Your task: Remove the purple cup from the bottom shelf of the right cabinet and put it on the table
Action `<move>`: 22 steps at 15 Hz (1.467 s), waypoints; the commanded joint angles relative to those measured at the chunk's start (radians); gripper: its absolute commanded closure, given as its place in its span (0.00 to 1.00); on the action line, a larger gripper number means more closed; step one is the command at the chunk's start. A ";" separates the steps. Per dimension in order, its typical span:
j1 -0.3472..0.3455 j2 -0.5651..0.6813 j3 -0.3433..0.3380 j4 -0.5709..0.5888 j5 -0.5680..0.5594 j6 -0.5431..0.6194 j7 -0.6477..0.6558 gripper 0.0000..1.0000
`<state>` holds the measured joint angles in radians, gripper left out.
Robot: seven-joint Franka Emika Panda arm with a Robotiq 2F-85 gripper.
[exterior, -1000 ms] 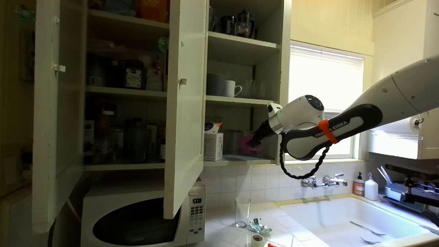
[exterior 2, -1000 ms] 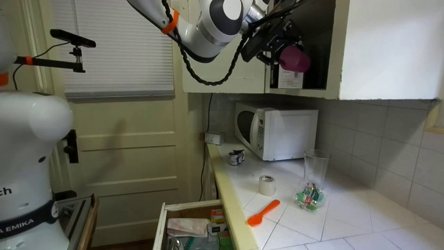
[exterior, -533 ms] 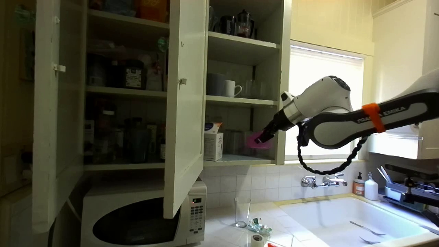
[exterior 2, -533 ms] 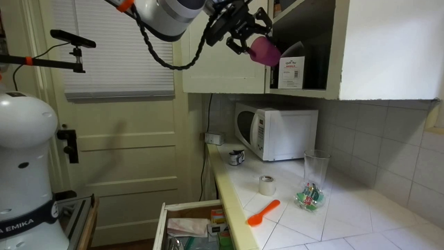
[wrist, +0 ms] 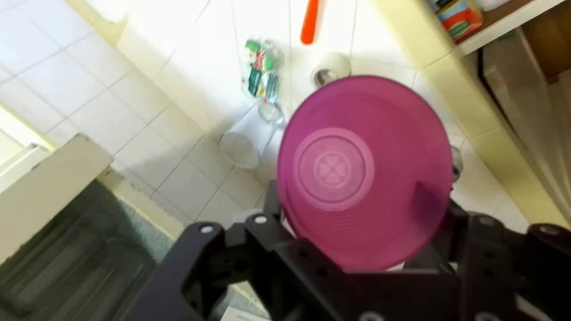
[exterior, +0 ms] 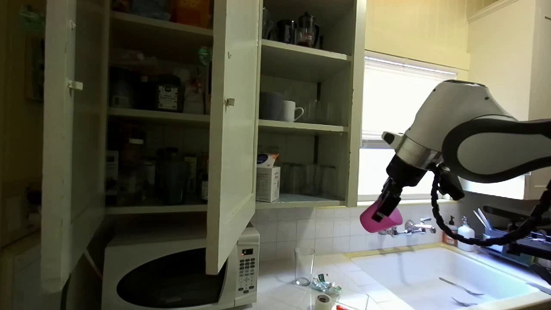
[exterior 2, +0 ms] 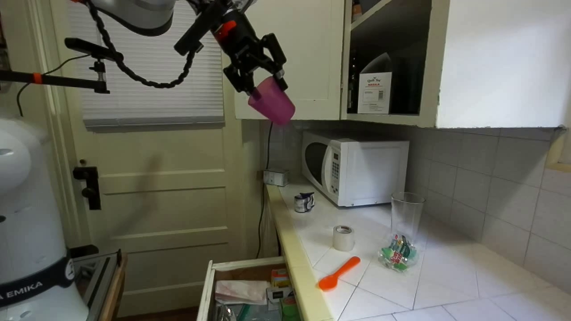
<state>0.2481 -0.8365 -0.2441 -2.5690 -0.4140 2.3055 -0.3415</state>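
Wrist view looks straight into the mouth of the purple tumbler point(wrist: 363, 171), giving what neither exterior view can: its bare inside and a four-petalled mark on the base. The Robotiq gripper point(exterior 2: 267, 87) has its fingers partly spread, set against opposite sides of the tumbler's wall close to the rim; a dark finger shape through the plastic suggests an outside hold. Gripping that high presumably leaves the base free to meet the countertop point(exterior 2: 446, 294) first.

Both exterior views add the slant: base downward and aslant, rim toward the gripper. The tumbler hangs in the air, out of the right cabinet point(exterior: 355, 163) and well above the countertop. The cabinet door point(exterior: 234, 129) stands wide, leaving the bottom shelf point(exterior: 310, 199) reachable. I judge the removal done, with lowering and turning the tumbler upright left to do.

Only an exterior view has most of the sink point(exterior: 430, 265) and a fork point(exterior: 460, 286) in it, right of the countertop. Lettering on the carton point(exterior 2: 374, 93) reads MASALA in an exterior view, where the orange spoon point(exterior 2: 339, 273) also lies whole, near the tape roll point(exterior 2: 343, 238). Exactly what lies beneath the tumbler I cannot tell.
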 commanded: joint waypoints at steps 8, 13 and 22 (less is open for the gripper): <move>-0.111 0.333 -0.153 0.006 0.258 0.125 0.057 0.51; -0.099 0.652 -0.173 0.082 0.262 0.448 0.315 0.51; -0.299 0.882 0.037 0.259 0.649 0.132 0.252 0.51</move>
<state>0.0043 0.0074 -0.2473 -2.3596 0.1285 2.5561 -0.0311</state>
